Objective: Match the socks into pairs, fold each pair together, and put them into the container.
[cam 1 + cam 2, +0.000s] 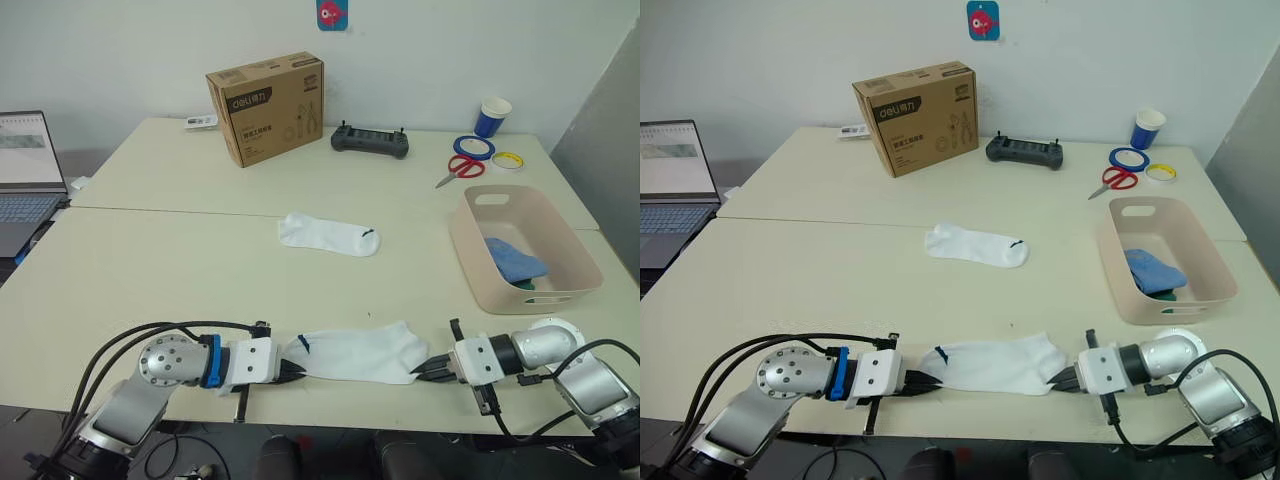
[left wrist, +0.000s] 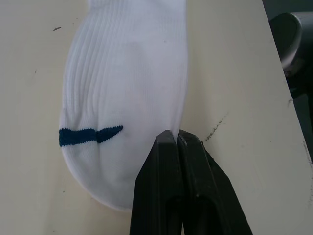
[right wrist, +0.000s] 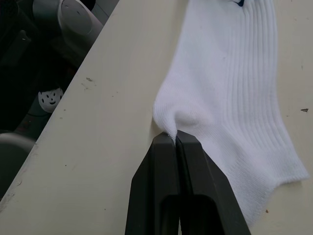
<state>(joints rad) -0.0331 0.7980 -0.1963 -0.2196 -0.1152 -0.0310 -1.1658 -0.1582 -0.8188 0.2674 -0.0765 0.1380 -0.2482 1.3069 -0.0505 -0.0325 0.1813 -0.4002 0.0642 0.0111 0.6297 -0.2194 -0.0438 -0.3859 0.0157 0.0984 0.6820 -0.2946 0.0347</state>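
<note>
right gripper [image 3: 174, 138]: fingers [image 3: 159, 171] pressed together, pinching the edge of the white sock [image 3: 234, 103]. the sock lies flat on the table [image 3: 98, 147], near its edge.

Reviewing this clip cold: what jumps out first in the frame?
Both grippers pinch opposite ends of one white sock at the table's near edge: the left gripper at the toe, the right gripper at the cuff end. A second white sock lies flat mid-table. At the right, the pink container already holds blue socks.
</note>
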